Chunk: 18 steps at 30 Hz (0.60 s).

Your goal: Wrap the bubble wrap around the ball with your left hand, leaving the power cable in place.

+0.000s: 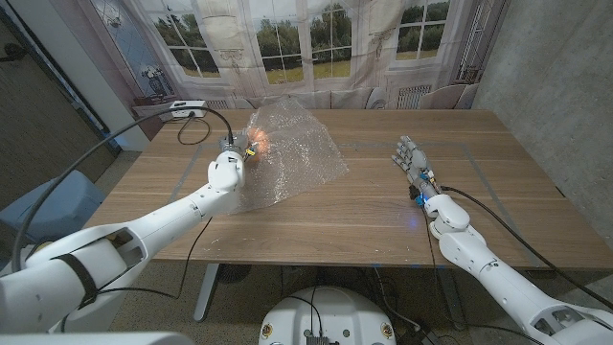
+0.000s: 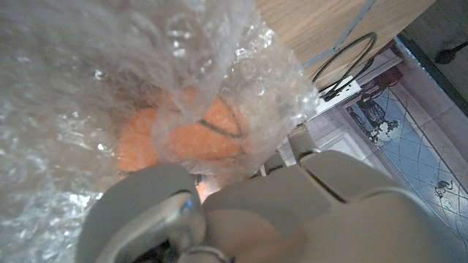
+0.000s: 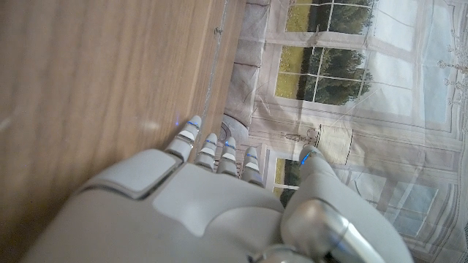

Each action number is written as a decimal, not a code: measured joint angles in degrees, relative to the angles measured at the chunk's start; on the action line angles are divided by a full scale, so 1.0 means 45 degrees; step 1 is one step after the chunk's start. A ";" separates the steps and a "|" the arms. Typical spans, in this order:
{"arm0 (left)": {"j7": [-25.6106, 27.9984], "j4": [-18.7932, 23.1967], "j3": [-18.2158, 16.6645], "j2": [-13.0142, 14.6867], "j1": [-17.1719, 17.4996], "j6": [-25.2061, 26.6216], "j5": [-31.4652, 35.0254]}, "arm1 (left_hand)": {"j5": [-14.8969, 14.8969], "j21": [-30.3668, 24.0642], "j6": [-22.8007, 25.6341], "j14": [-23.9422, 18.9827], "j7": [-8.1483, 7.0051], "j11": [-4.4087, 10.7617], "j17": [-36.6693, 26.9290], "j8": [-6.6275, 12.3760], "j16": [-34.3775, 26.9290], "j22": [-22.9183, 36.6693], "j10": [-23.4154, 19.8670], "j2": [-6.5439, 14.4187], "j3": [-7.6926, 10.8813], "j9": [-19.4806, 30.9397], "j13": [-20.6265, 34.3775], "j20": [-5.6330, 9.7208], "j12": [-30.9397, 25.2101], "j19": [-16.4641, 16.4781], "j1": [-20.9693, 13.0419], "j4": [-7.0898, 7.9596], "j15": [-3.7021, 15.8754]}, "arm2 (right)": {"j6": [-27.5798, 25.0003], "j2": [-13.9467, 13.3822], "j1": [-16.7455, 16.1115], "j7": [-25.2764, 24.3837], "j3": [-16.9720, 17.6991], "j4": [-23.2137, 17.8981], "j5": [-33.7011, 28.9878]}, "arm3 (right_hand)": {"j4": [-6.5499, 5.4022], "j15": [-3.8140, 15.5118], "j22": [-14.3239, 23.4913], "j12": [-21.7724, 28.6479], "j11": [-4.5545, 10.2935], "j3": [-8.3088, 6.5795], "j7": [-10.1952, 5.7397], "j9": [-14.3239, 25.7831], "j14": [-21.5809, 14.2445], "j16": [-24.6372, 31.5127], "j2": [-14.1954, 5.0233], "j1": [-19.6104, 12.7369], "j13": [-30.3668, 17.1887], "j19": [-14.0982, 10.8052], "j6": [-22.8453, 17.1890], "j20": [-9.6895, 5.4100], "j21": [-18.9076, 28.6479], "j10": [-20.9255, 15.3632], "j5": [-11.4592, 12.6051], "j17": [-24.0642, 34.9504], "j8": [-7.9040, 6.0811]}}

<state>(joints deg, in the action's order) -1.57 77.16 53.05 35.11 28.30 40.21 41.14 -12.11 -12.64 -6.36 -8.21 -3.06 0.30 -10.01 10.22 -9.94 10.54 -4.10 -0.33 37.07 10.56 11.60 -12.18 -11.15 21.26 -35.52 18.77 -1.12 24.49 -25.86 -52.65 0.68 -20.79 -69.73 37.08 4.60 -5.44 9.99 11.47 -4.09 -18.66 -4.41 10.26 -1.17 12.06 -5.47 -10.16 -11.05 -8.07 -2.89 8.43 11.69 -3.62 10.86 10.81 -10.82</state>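
Bubble wrap (image 1: 287,153) is spread over the far left part of the wooden table (image 1: 383,206), with its left edge raised into a crumpled peak. An orange ball (image 2: 197,139) is seen through the clear film in the left wrist view, lying under the lifted fold; in the head view only an orange glow is made out at that edge. The left hand (image 1: 230,163) is pressed against this raised edge, and the film is not gripped by it; the hand is open, though the fingers are hidden by the wrap. A black power cable (image 1: 206,120) is curved over the table's far left corner, ending at a white power strip (image 1: 188,108) at that corner. The right hand (image 1: 414,165) is placed well apart on the right side of the table, holding nothing, with fingers extended and slightly spread.
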 measured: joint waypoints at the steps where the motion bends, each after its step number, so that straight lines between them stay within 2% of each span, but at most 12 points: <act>1: 0.0531 -0.0080 -0.0026 -0.0067 0.0028 -0.0302 -0.0273 | -0.0011 0.0000 0.0000 0.0000 -0.0001 0.0002 0.0000 0.0001 -0.0012 0.0000 -0.0002 -0.0001 -0.0039 -0.0001 0.0000 0.0004 0.0036 -0.0003 0.0000 0.0018 0.0000 | 0.0001 -0.0008 -0.0024 -0.0024 0.0012 -0.0016 0.0000 | 0.0000 -0.0016 0.0000 0.0000 0.0000 0.0000 0.0001 0.0000 -0.0016 0.0017 0.0000 0.0000 0.0000 0.0000 0.0001 0.0000 0.0000 0.0000 0.0000 0.0000 0.0000; 2: 0.0691 -0.0133 -0.0032 -0.0105 0.0034 -0.0399 -0.0358 | -0.0048 0.0000 0.0000 0.0000 -0.0003 0.0006 0.0000 0.0013 -0.0058 0.0000 -0.0001 -0.0001 -0.0174 -0.0001 0.0000 0.0050 0.0037 -0.0050 0.0000 -0.0013 -0.0001 | 0.0000 -0.0013 -0.0041 -0.0042 0.0021 -0.0028 0.0000 | 0.0000 -0.0016 0.0000 0.0000 0.0000 0.0000 0.0000 0.0000 -0.0016 0.0017 0.0000 0.0000 0.0000 0.0000 0.0001 0.0000 0.0000 0.0000 0.0000 0.0000 0.0000; 5: 0.1353 -0.0290 -0.0075 -0.0208 0.0066 -0.0856 -0.0786 | -0.0049 0.0000 -0.0012 0.0001 -0.0022 0.0034 0.0000 0.0021 -0.0059 -0.0001 0.0026 -0.0001 -0.0222 -0.0001 0.0000 0.0070 0.0047 -0.0070 0.0001 -0.0027 0.0000 | 0.0001 -0.0028 -0.0114 -0.0109 0.0039 -0.0080 -0.0001 | 0.0000 -0.0016 0.0001 0.0075 0.0000 0.0000 0.0047 0.0000 -0.0016 0.0017 0.0000 0.0000 0.0000 0.0000 -0.0045 0.0000 0.0000 0.0001 0.0000 -0.0001 0.0000; 7: 0.1622 -0.0435 -0.0147 -0.0291 0.0075 -0.1062 -0.1018 | -0.0049 0.0000 0.0065 0.0054 -0.0258 0.0036 0.0001 0.0022 -0.0059 0.0000 0.0130 -0.0001 -0.0225 -0.0001 -0.0001 0.0070 0.0073 -0.0069 0.0001 -0.0030 -0.0053 | 0.0000 -0.0034 -0.0142 -0.0143 0.0047 -0.0101 -0.0001 | 0.0000 -0.0016 0.0000 0.0101 0.0000 0.0000 0.0047 0.0000 -0.0015 0.0017 0.0001 0.0000 0.0000 -0.0048 -0.0045 0.0048 0.0000 0.0001 0.0000 -0.0001 0.0000; 10: 0.2001 -0.0563 -0.0236 -0.0379 0.0078 -0.1449 -0.1506 | -0.0051 0.0000 0.0135 0.0090 -0.0331 0.0020 0.0001 0.0022 -0.0058 -0.0001 0.0296 -0.0001 -0.0295 -0.0002 -0.0001 0.0065 0.0083 -0.0064 0.0000 -0.0061 -0.0238 | 0.0000 -0.0039 -0.0179 -0.0178 0.0056 -0.0119 -0.0001 | 0.0000 -0.0018 0.0002 0.0101 0.0001 0.0000 0.0047 0.0000 -0.0109 0.0017 0.0035 0.0034 0.0000 -0.0069 -0.0045 0.0068 0.0000 0.0002 0.0000 -0.0001 0.0000; 13: 0.2200 -0.0771 -0.0313 -0.0486 0.0052 -0.1680 -0.1827 | -0.0125 -0.0132 0.0124 -0.0238 -0.0310 -0.0013 0.0027 0.0022 -0.0114 -0.0001 0.0271 0.0026 -0.0166 -0.0002 -0.0004 0.0088 -0.0089 0.0621 -0.0027 -0.0192 -0.0323 | 0.0000 -0.0043 -0.0197 -0.0235 0.0060 -0.0147 -0.0046 | 0.0000 -0.0017 0.0001 0.0101 0.0001 0.0000 0.0047 0.0000 -0.0151 0.0017 0.0035 0.0034 0.0001 -0.0069 -0.0044 0.0067 0.0000 0.0002 0.0000 -0.0001 0.0000; 16: 0.2233 -0.1018 -0.0310 -0.0594 -0.0130 -0.1871 -0.2236 | -0.0152 -0.0302 -0.0313 -0.0601 0.0321 -0.0146 0.0034 0.0028 -0.0195 -0.0026 0.0400 0.0275 -0.0012 -0.0001 -0.0003 0.0177 -0.0131 0.1343 -0.0278 -0.0346 -0.0364 | -0.0001 -0.0057 -0.0220 -0.0282 0.0062 -0.0178 -0.0060 | 0.0000 -0.0017 0.0001 0.0101 -0.0001 0.0000 0.0047 0.0000 -0.0151 0.0017 0.0035 0.0034 0.0000 -0.0069 -0.0044 0.0068 0.0000 0.0000 0.0100 -0.0002 0.0000; 18: 0.2233 -0.1171 -0.0237 -0.0664 -0.0263 -0.1871 -0.2236 | -0.0152 -0.0455 -0.0667 -0.0899 0.0809 -0.0308 0.0034 0.0038 -0.0196 -0.0033 0.0561 0.0493 0.0063 0.0008 -0.0002 0.0452 -0.0181 0.2011 -0.0495 -0.0420 -0.0407 | -0.0020 -0.0057 -0.0220 -0.0322 0.0062 -0.0178 -0.0073 | 0.0000 -0.0084 0.0001 0.0101 -0.0062 0.0000 0.0047 0.0000 -0.0219 0.0017 0.0033 0.0035 0.0000 -0.0069 -0.0044 0.0067 -0.0001 -0.0156 0.0100 -0.0002 0.0000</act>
<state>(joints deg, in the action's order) 8.48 71.89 51.99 32.12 27.12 31.79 31.08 -12.80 -14.69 -9.36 -12.25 0.59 -1.09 -9.85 10.39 -10.82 10.39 -1.57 1.88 37.35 10.59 11.59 -10.14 -11.96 30.31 -37.75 16.88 -2.95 24.40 -26.11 -53.64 -0.77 -20.51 -70.53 36.75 4.60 -5.82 9.99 11.93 -4.37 -18.66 -4.20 10.26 -2.16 12.13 -5.32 -10.00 -11.05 -8.38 -3.08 8.73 11.69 -4.33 11.31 10.80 -10.82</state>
